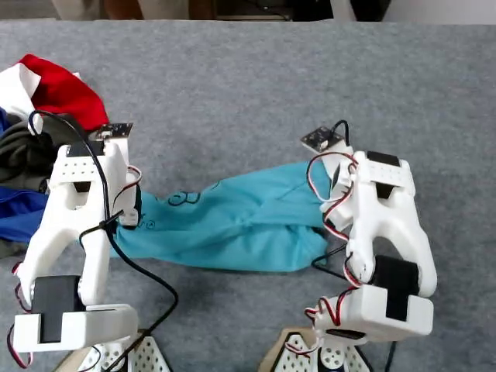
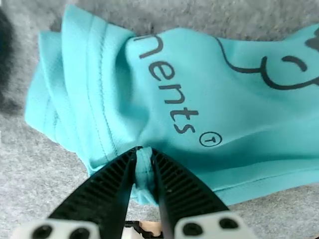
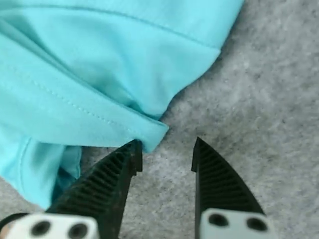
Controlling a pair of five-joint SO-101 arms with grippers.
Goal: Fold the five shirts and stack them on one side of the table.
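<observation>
Left gripper (image 2: 143, 151) tight on crumpled turquoise shirt (image 2: 94, 84) with dark lettering (image 2: 172, 92)

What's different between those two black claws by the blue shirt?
The left gripper is shut, pinching a fold of the teal shirt; the right gripper is open, gripping nothing. The left gripper works the shirt's printed end, the right gripper the plain end. Both are black and ridged inside.
</observation>
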